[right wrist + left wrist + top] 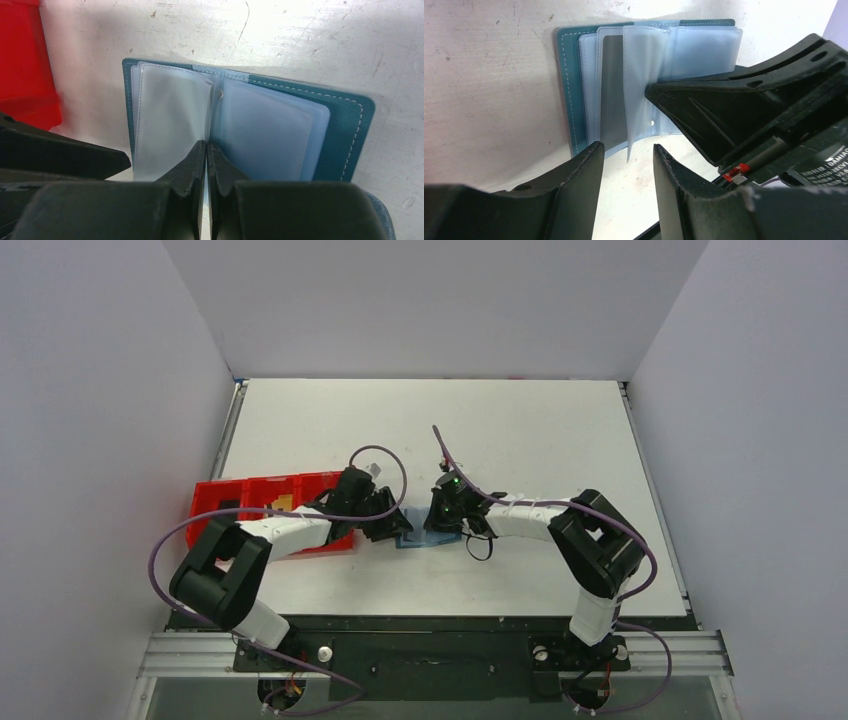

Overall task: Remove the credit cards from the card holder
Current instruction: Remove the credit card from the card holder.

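The blue card holder point(415, 538) lies open on the table between my two grippers. In the left wrist view the card holder point(566, 85) shows clear sleeves, and a dark grey credit card point(613, 90) sits inside one. One sleeve point(641, 75) stands upright. My left gripper point(626, 152) is open and empty at the holder's near edge. My right gripper point(206, 145) is shut at the fold of the card holder point(350, 135), seemingly pinching the upright sleeve. A small tan flat piece point(281, 502), perhaps the other card, lies in the red tray.
The red three-compartment tray point(215, 498) stands left of the holder, partly under my left arm; its corner also shows in the right wrist view point(20, 65). White walls close in the table at the left, right and back.
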`<state>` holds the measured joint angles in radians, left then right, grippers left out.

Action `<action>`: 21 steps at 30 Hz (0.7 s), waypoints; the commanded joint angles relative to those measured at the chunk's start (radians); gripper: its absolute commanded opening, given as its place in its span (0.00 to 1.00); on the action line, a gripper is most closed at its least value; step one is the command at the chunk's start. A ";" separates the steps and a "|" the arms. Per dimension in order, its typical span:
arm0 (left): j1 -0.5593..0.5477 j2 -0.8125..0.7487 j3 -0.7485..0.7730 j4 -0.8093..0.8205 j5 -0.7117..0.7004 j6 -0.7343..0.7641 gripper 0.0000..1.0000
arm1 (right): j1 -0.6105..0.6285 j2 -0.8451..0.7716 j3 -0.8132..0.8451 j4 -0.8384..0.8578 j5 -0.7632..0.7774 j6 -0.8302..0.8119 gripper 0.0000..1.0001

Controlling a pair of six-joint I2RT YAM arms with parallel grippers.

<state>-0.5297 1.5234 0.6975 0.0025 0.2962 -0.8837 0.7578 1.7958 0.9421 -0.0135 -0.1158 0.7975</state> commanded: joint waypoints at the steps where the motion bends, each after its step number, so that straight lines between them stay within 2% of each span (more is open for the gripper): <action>1: -0.009 0.031 0.039 0.076 0.029 -0.002 0.37 | 0.008 0.041 -0.051 -0.065 -0.033 -0.014 0.00; 15: -0.033 0.110 0.070 0.122 0.053 -0.015 0.23 | -0.008 0.024 -0.071 -0.056 -0.038 -0.015 0.00; 17: -0.035 0.121 0.074 0.122 0.052 -0.015 0.14 | -0.009 0.021 -0.072 -0.054 -0.041 -0.015 0.00; 18: -0.036 0.123 0.074 0.122 0.048 -0.015 0.04 | -0.010 0.017 -0.071 -0.055 -0.045 -0.015 0.00; 20: -0.037 0.114 0.069 0.118 0.038 -0.015 0.00 | -0.013 0.004 -0.071 -0.054 -0.048 -0.014 0.00; 21: -0.038 0.107 0.067 0.110 0.031 -0.016 0.00 | -0.014 -0.010 -0.071 -0.056 -0.050 -0.014 0.05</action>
<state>-0.5613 1.6390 0.7364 0.0723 0.3321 -0.9039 0.7395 1.7889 0.9154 0.0257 -0.1528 0.7979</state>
